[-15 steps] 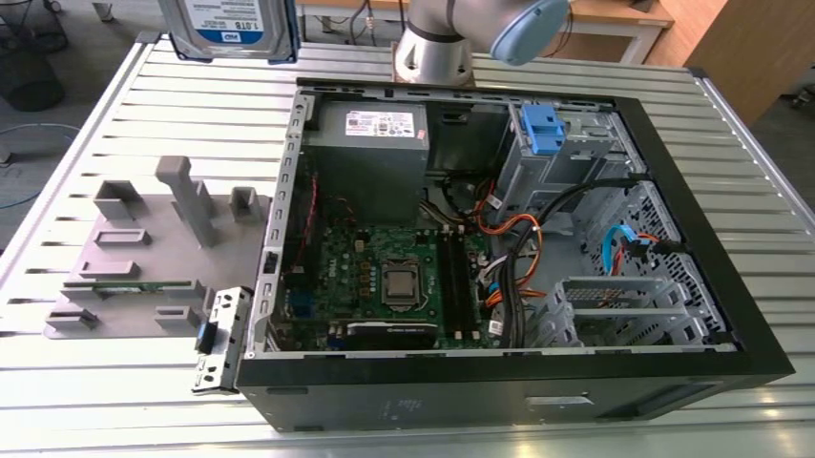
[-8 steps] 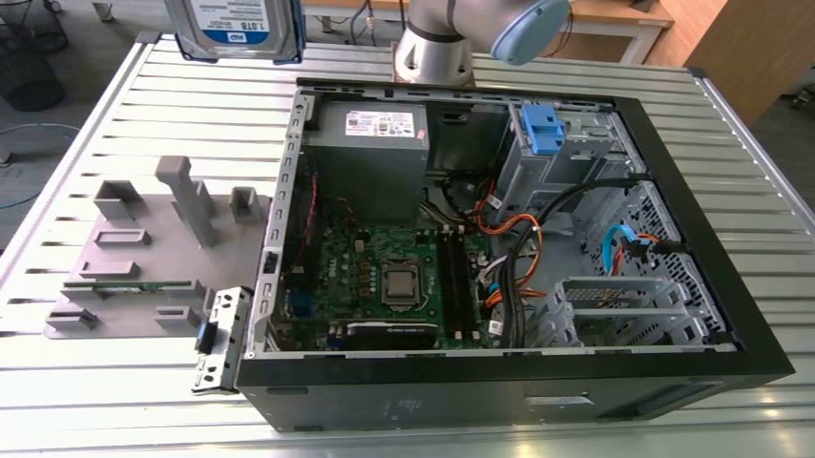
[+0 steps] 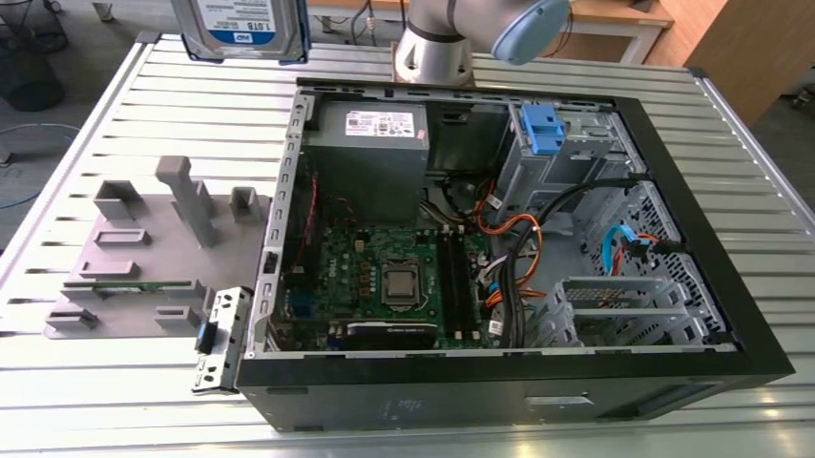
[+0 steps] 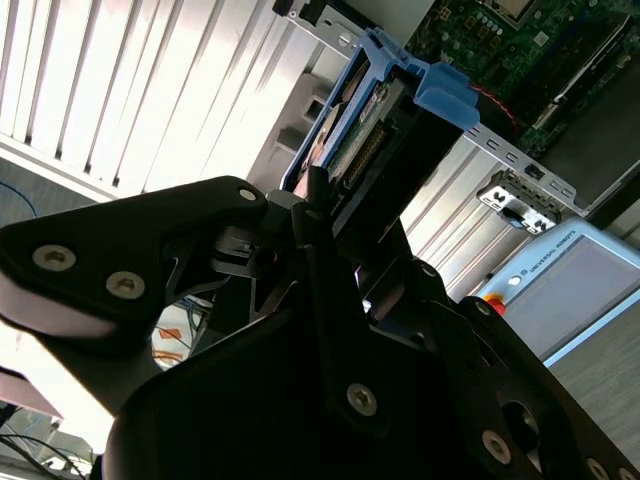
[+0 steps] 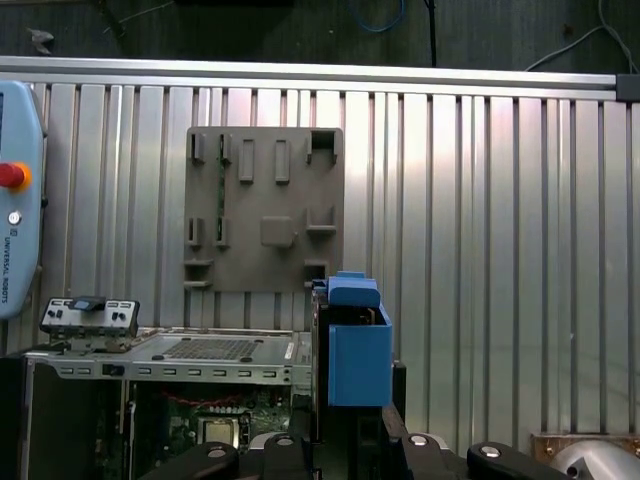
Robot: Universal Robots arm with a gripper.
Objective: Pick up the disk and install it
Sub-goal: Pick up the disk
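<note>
Up at the exterior view's upper left, the fingers clamp the disk above the worktop, beyond the open computer case.

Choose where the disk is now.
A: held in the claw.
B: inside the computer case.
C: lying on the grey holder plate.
A: in the second wrist view the claw is closed on the edge of the disk.
</note>
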